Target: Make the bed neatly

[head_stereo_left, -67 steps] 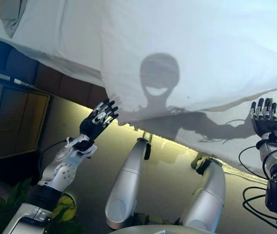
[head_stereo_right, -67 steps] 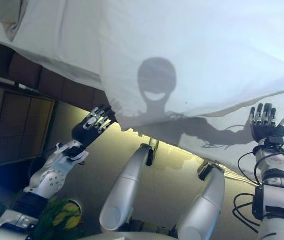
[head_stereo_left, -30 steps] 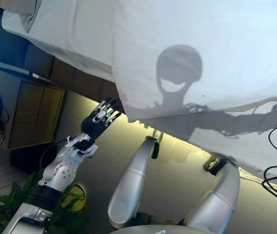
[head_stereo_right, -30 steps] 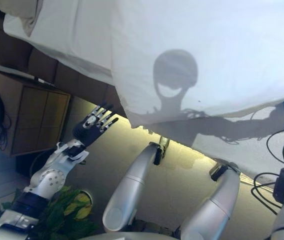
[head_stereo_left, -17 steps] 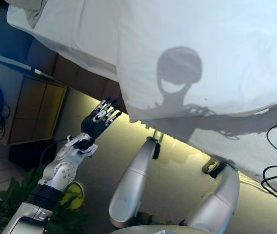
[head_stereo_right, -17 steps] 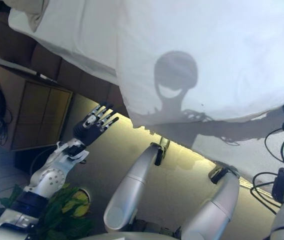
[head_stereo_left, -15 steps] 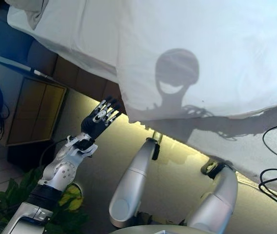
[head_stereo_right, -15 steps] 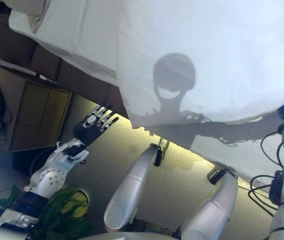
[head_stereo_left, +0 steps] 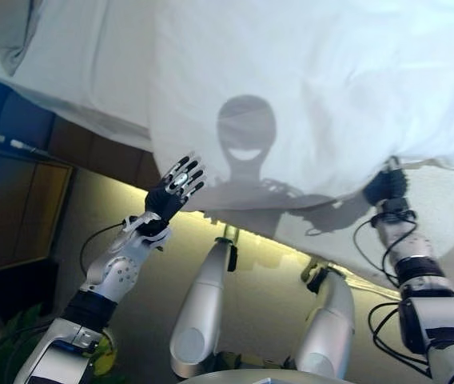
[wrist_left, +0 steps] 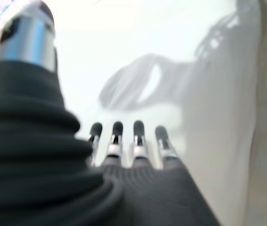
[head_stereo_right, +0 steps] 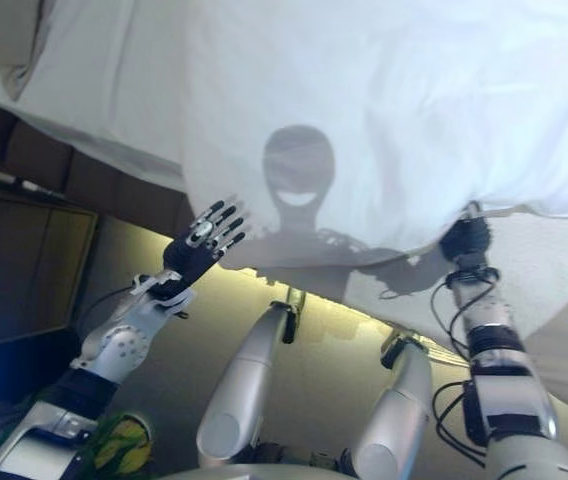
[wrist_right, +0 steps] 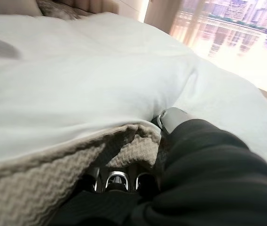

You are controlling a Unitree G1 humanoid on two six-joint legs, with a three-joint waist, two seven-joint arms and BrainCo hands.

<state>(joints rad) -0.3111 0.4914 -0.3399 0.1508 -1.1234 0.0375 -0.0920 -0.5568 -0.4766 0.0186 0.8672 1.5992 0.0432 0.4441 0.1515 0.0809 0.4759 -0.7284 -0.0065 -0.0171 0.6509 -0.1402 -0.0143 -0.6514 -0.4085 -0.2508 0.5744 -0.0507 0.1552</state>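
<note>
Right robot hand (head_stereo_left: 385, 189) under duvet (head_stereo_left: 315, 88) edge, left robot hand (head_stereo_left: 173, 188) spread beside it

No text, label, brand, number or sign is showing legibly anywhere in these views; nothing is reading as print.

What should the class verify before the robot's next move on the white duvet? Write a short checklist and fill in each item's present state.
1. Right hand reaches the white duvet edge: ok, it is tucked under the edge.
2. Right hand has a firm hold: cannot tell, its fingers are hidden under a beige knitted blanket.
3. Left hand ready to grasp: ok, fingers straight and spread by the duvet's lower corner.
4. Left hand holds cloth: not ok, it holds nothing.
5. Duvet lies neatly: not ok, its edge hangs unevenly over the bed's side.
</note>
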